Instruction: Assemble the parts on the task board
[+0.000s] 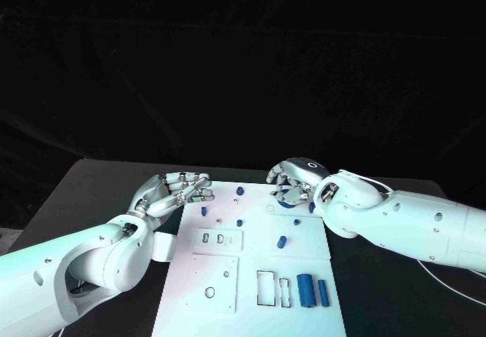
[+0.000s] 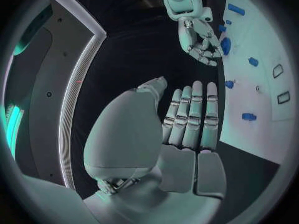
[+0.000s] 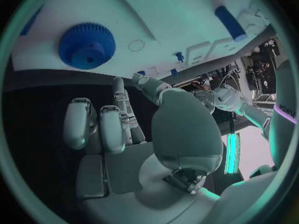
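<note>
The white task board (image 1: 255,253) lies in the middle of the black table. A blue gear (image 1: 295,200) (image 3: 87,46) sits near the board's far right corner. My right hand (image 1: 293,180) (image 3: 124,134) hovers just above the gear with its fingers hanging down and loosely bent, holding nothing. My left hand (image 1: 172,191) (image 2: 187,119) is at the board's far left corner, fingers side by side and nothing in the palm. Small blue pegs (image 1: 240,189) stand on the far half of the board. A short blue cylinder (image 1: 281,243) lies at mid-board.
Two larger blue cylinders (image 1: 313,292) lie side by side near the board's front right, next to two narrow rectangular slots (image 1: 265,288). A white sub-plate (image 1: 208,281) with a round hole covers the front left. Black table (image 1: 91,189) surrounds the board.
</note>
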`<action>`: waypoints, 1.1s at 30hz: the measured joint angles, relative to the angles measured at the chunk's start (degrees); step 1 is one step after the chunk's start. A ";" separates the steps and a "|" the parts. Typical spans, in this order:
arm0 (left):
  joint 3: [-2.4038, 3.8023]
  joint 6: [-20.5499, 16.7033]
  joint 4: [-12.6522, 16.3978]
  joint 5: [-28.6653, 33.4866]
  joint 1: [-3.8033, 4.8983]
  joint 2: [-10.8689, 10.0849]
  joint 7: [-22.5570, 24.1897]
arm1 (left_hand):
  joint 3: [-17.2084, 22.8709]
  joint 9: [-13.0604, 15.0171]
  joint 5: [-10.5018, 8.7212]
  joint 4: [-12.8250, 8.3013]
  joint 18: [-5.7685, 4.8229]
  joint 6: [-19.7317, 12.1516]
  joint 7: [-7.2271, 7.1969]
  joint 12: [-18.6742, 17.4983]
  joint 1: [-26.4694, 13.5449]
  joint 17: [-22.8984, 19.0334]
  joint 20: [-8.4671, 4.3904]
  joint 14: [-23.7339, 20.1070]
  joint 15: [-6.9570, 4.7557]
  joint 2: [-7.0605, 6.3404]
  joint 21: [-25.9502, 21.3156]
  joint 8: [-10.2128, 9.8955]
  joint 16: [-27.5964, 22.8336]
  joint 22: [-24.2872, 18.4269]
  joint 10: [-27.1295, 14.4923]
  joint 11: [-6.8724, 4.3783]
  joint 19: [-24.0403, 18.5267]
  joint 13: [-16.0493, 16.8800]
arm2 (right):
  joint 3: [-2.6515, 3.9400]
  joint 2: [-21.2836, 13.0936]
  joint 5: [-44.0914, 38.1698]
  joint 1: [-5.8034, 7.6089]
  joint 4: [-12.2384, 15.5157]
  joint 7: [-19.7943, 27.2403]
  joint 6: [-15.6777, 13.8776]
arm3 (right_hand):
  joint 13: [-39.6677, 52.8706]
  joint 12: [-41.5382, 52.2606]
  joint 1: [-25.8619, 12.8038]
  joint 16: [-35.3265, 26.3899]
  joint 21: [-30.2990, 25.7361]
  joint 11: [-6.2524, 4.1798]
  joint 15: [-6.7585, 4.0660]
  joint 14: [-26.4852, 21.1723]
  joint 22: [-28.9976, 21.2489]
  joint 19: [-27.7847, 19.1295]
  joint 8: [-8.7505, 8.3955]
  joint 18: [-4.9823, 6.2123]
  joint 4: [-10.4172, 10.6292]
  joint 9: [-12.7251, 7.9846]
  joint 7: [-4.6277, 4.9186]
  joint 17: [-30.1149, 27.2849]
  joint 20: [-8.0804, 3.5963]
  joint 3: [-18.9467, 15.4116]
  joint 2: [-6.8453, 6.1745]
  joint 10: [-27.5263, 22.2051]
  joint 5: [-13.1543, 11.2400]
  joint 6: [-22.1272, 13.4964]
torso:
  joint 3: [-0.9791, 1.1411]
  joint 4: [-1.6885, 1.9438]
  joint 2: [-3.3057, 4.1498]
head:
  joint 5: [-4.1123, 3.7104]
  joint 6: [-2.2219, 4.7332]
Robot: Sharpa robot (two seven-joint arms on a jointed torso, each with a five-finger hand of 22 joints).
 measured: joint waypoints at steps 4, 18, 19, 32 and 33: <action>-0.01 0.06 -0.05 0.14 0.00 -0.04 0.00 | 0.00 0.00 0.00 0.00 0.00 0.00 0.00 -0.12 0.00 0.00 0.00 0.00 0.00 0.00 0.00 0.00 0.00 0.00 0.00 0.00 0.00 0.00 | 0.15 -4.07 5.08 0.41 2.35 -0.23 1.27 | 11.67 12.97 -0.33 2.32 1.98 -1.58 -1.55 0.08 2.66 1.72 1.64 -0.23 1.13 1.65 -1.34 3.23 -1.47 -6.33 -1.63 1.40 3.36 -1.69 | 0.11 -0.32 -0.19 | -0.15 0.02; -0.01 0.37 -0.28 0.44 0.00 -0.02 0.00 | 0.00 0.01 0.00 0.00 0.00 0.00 0.00 -0.12 0.00 -0.01 0.00 0.00 0.00 0.00 0.00 0.00 0.00 0.00 0.00 0.00 0.00 0.00 | 0.19 -6.55 13.94 0.37 1.69 -1.40 7.56 | 58.07 67.35 1.99 9.02 5.53 0.00 -0.55 -0.02 4.71 5.31 7.33 -1.79 5.14 5.95 -0.17 7.31 -0.16 -13.69 0.64 7.80 6.07 -8.26 | 0.32 -0.75 -0.36 | -0.24 -0.22; -0.01 0.39 -0.30 0.45 0.00 -0.01 -0.01 | 0.00 0.00 0.00 0.00 0.00 0.00 0.00 -0.12 0.00 0.01 0.00 0.00 0.00 0.00 0.00 -0.16 0.00 -0.03 0.00 0.00 0.00 0.00 | 0.19 -6.38 14.07 0.32 1.50 -1.43 7.72 | 58.07 67.66 1.99 9.02 5.75 0.12 -0.55 -0.02 4.71 5.31 7.33 -1.79 5.14 5.94 -0.17 7.31 -0.16 -13.69 0.64 7.96 6.07 -8.26 | 0.32 -0.75 -0.36 | -0.24 -0.25; -0.01 0.61 -0.50 0.52 0.00 0.02 -0.06 | 0.00 0.01 0.00 0.00 0.01 0.00 0.00 -0.12 0.00 0.06 0.00 0.00 0.00 0.00 0.00 -0.20 0.00 -0.05 0.00 0.00 0.00 0.00 | 0.23 -3.58 14.41 -0.33 -1.26 -1.47 8.37 | 58.07 68.76 2.75 9.24 5.95 0.22 -0.35 0.19 4.69 5.51 7.80 -1.78 5.14 6.22 0.00 7.30 0.05 -13.69 0.95 8.62 6.28 -8.44 | 0.24 -0.66 -0.34 | -0.16 -0.63; -0.01 0.62 -0.51 0.52 0.00 0.02 -0.07 | 0.00 0.01 0.00 0.00 0.00 0.00 0.00 -0.12 0.00 0.06 0.00 0.00 0.00 0.00 0.00 -0.20 0.00 -0.05 0.00 0.00 0.00 0.00 | 0.23 -3.47 14.41 -0.37 -1.44 -1.47 8.37 | 58.07 68.76 2.75 9.24 5.95 0.22 -0.35 0.19 4.69 5.51 7.79 -1.78 5.14 6.10 0.00 7.30 0.05 -13.69 0.95 8.62 6.28 -8.44 | 0.23 -0.66 -0.34 | -0.15 -0.66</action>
